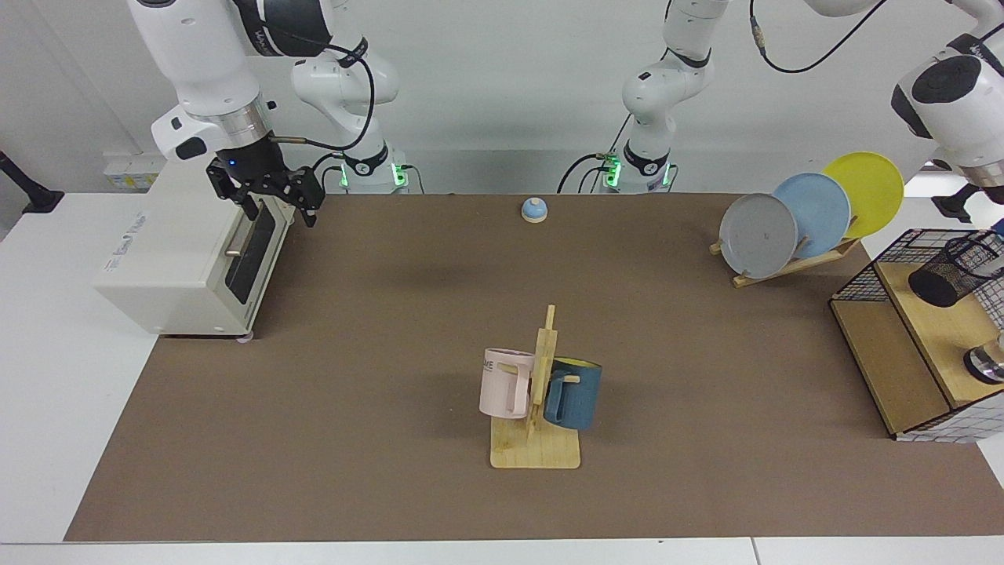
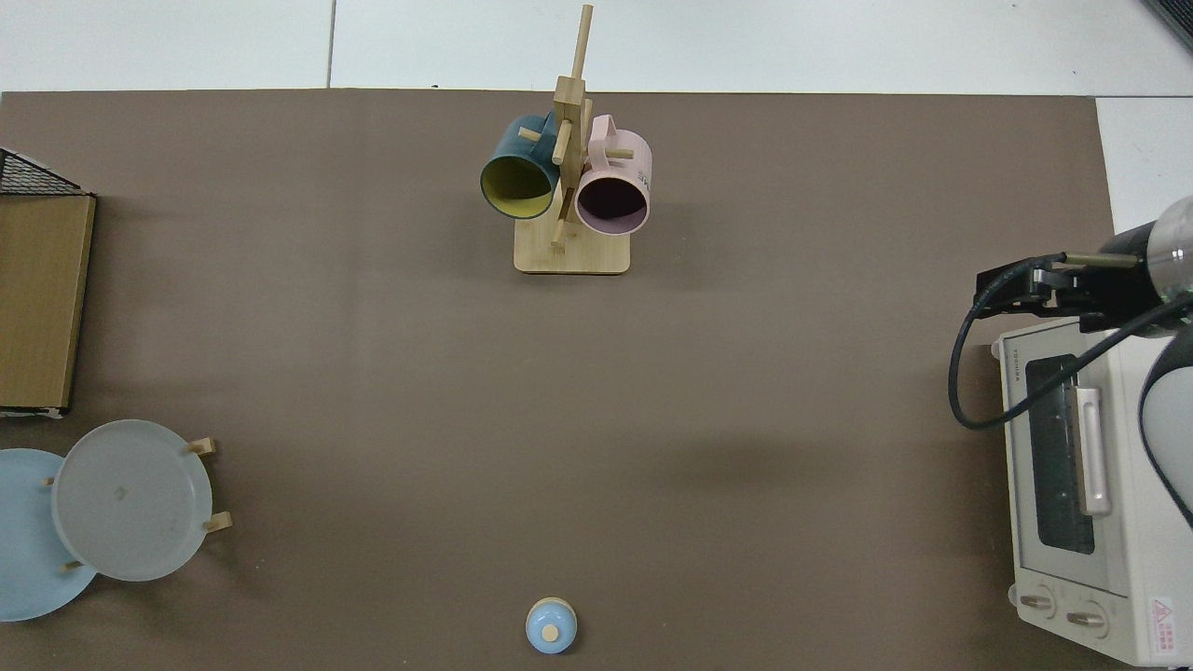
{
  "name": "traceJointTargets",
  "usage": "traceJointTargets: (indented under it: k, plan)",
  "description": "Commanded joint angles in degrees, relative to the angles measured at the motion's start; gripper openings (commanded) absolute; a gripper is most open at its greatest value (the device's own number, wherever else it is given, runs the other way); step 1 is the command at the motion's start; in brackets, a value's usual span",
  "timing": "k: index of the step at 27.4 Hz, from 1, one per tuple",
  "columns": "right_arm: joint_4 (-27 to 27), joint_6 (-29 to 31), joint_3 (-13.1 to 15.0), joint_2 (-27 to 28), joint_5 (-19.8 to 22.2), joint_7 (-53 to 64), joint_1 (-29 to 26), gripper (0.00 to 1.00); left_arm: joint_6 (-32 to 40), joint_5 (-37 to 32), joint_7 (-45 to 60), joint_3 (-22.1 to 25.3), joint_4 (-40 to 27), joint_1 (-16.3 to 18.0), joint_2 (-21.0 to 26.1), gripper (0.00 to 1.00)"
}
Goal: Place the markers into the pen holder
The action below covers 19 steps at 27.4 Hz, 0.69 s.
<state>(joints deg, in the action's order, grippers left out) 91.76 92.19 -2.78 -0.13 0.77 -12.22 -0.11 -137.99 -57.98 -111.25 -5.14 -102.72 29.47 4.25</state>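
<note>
The pen holder [image 1: 952,274], a black wire-mesh cup, sits on the wooden top of a wire-grid shelf [image 1: 890,369] at the facing view's far right. My left arm reaches down from above it, and its wrist leaves the frame at the right edge, so the left gripper is out of view. No marker can be made out; only a tiny bluish bit [image 1: 998,228] shows at the frame edge above the holder. My right gripper [image 1: 281,213] hangs open and empty over the front of a white toaster oven [image 1: 176,267]. From above, the right gripper [image 2: 1007,291] shows by the oven's corner.
A wooden mug tree [image 1: 537,408] with a pink and a blue mug stands mid-table. A plate rack [image 1: 800,224] with three plates sits at the back right. A small blue bell [image 1: 534,209] sits at the back centre. A shiny metal round object [image 1: 987,363] rests on the shelf.
</note>
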Motion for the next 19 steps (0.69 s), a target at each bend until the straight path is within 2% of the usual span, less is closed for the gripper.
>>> traceJointTargets:
  k: [1, 7, 11, 14, 19]
  plan:
    - [-0.79, -0.26, -0.65, 0.40, -1.03, -0.97, -0.94, 1.00, -0.35, 1.20, -0.37, -0.22, 0.07, 0.59, -1.17, 1.00]
    - [-0.79, -0.26, -0.65, 0.40, -1.03, -0.97, -0.94, 1.00, 2.45, 1.81, -0.46, -0.57, 2.52, -0.20, -1.09, 1.00]
    - [-0.79, -0.26, -0.65, 0.40, -1.03, -0.97, -0.94, 1.00, 7.02, 6.89, 0.68, -1.19, 5.16, -1.51, -1.00, 1.00]
    - [-0.79, -0.17, -0.65, 0.40, -1.03, -0.97, -0.94, 1.00, 10.89, 11.39, 4.97, -1.01, 6.74, -4.06, -1.00, 1.00]
    - [-0.79, -0.26, -0.65, 0.40, -1.03, -0.97, -0.94, 1.00, 17.22, 14.38, 16.57, -1.36, 7.27, -7.48, -1.00, 1.00]
